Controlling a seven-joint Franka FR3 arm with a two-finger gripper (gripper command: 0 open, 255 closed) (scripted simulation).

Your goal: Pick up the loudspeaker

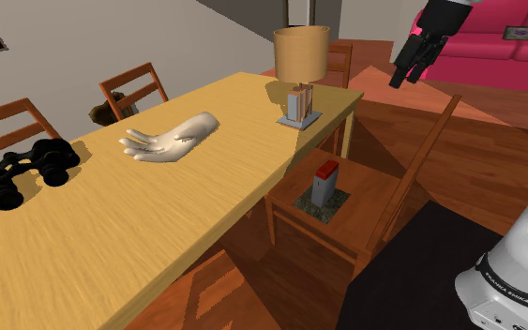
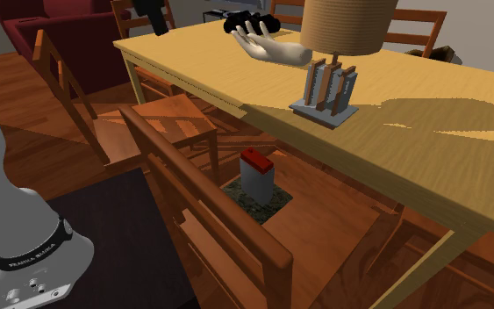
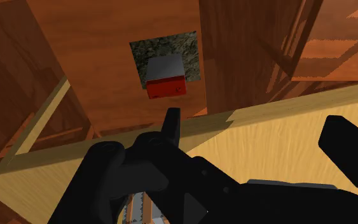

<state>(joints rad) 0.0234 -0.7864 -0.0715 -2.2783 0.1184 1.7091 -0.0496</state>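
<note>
The loudspeaker (image 1: pixel 324 184) (image 2: pixel 256 174) (image 3: pixel 165 77) is a small grey box with a red top. It stands upright on a dark speckled mat (image 1: pixel 310 205) on the seat of a wooden chair (image 1: pixel 372 199) pushed in beside the table. My black gripper (image 1: pixel 405 73) (image 2: pixel 153 19) hangs high in the air, well above and beyond the chair, near the table's lamp end. In the wrist view my gripper (image 3: pixel 260 137) is open with nothing between the fingers (image 3: pixel 171 124), and the loudspeaker lies far below, past the table's edge.
The long wooden table (image 1: pixel 205 216) (image 2: pixel 429 149) carries a lamp (image 1: pixel 301 70) (image 2: pixel 337 53), a pale hand sculpture (image 1: pixel 173 139) (image 2: pixel 275 48) and black binoculars (image 1: pixel 18 173) (image 2: pixel 249 22). The chair's backrest (image 1: pixel 430 155) (image 2: pixel 201 219) rises beside the loudspeaker. A pink sofa (image 1: pixel 496 47) stands behind.
</note>
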